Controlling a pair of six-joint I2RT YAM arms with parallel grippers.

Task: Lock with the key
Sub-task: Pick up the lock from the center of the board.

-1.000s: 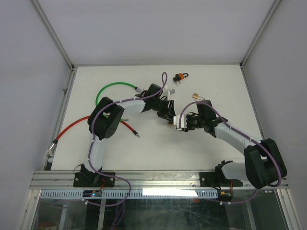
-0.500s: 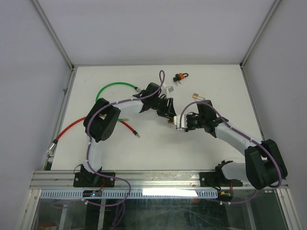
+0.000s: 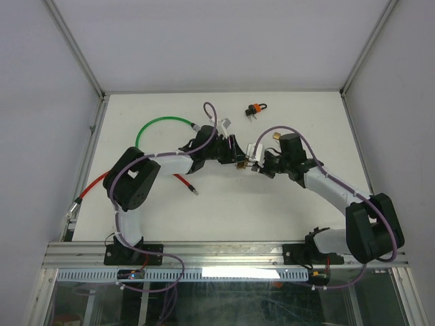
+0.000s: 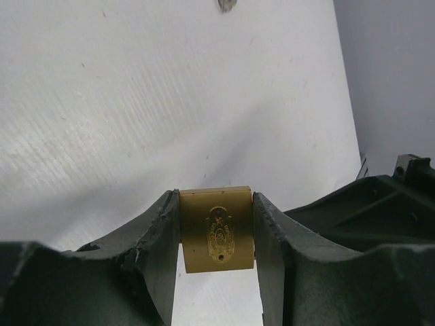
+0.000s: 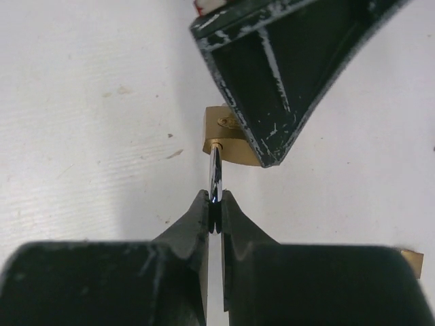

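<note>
A brass padlock (image 4: 216, 231) is clamped between the fingers of my left gripper (image 4: 216, 197), its engraved face toward the left wrist camera. In the top view the padlock (image 3: 240, 165) sits mid-table between both grippers. My right gripper (image 5: 215, 200) is shut on a thin silver key (image 5: 215, 173), seen edge-on. The key's tip meets the padlock (image 5: 224, 139) at its brass keyhole collar. One left gripper finger (image 5: 285, 68) covers part of the lock body. The shackle is hidden.
An orange and black padlock (image 3: 255, 109) lies at the back. A green cable (image 3: 163, 121) and a red cable (image 3: 95, 185) curve on the left. A small brass piece (image 3: 276, 135) lies behind the right arm, and a white piece (image 3: 224, 123) sits on the left.
My right gripper has closed onto the key and swung toward the back. My left arm has shifted left, with the padlock still in its fingers.
</note>
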